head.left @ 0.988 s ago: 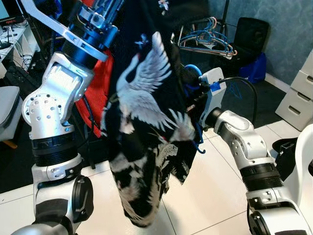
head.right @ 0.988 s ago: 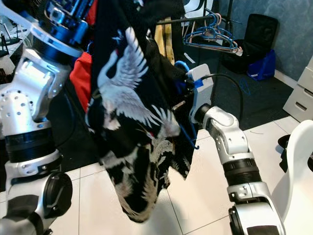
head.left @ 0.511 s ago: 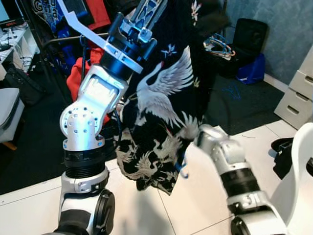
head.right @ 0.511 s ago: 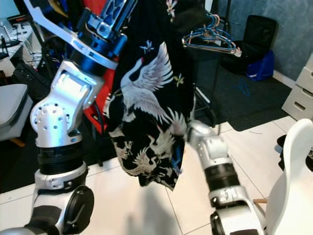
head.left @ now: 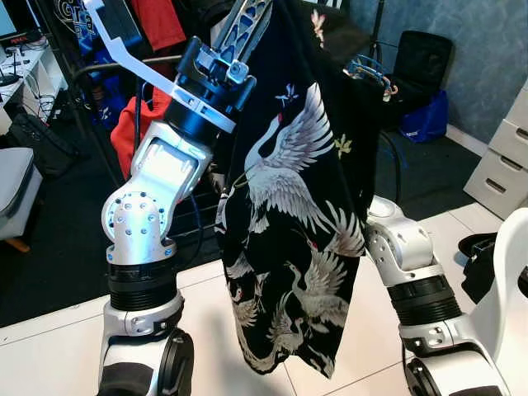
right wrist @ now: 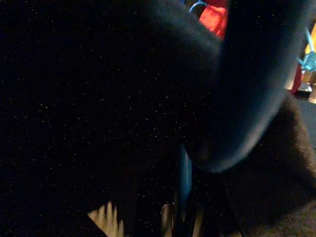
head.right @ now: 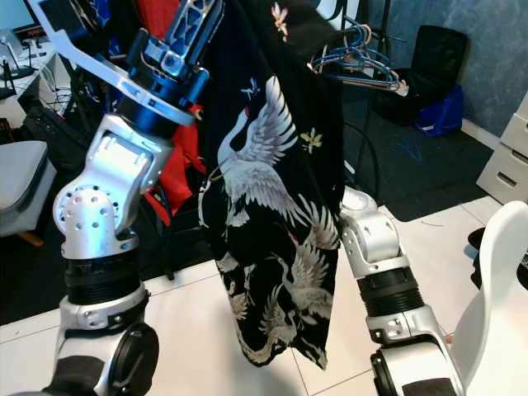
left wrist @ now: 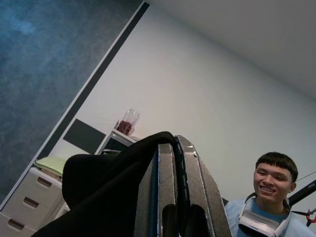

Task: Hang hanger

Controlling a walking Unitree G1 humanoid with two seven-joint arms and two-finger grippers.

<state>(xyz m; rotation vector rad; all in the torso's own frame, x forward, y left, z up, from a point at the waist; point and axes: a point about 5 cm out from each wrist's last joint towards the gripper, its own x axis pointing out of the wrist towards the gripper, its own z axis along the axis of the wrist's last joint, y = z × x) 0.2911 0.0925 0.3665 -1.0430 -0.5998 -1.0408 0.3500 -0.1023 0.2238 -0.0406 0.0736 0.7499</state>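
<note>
Draping black crane-print garment (head.left: 301, 223) hides right gripper; left gripper (left wrist: 170, 163) jaws apparently pinch fabric; blue hanger at right gripper.

A cluttered room corner on white tile and dark carpet.

A bunch of empty blue hangers (head.right: 356, 59) dangles from a rail at the back, beside a black bag (head.left: 422, 58) and a blue bag (head.left: 427, 114) against the blue wall. Red clothing (head.left: 157, 21) hangs at the back on the left. White drawers (head.left: 502, 161) stand at the right edge, with a white chair (head.right: 495, 313) nearer. A person wearing a headset round the neck (left wrist: 264, 210) stands under a white ceiling.
</note>
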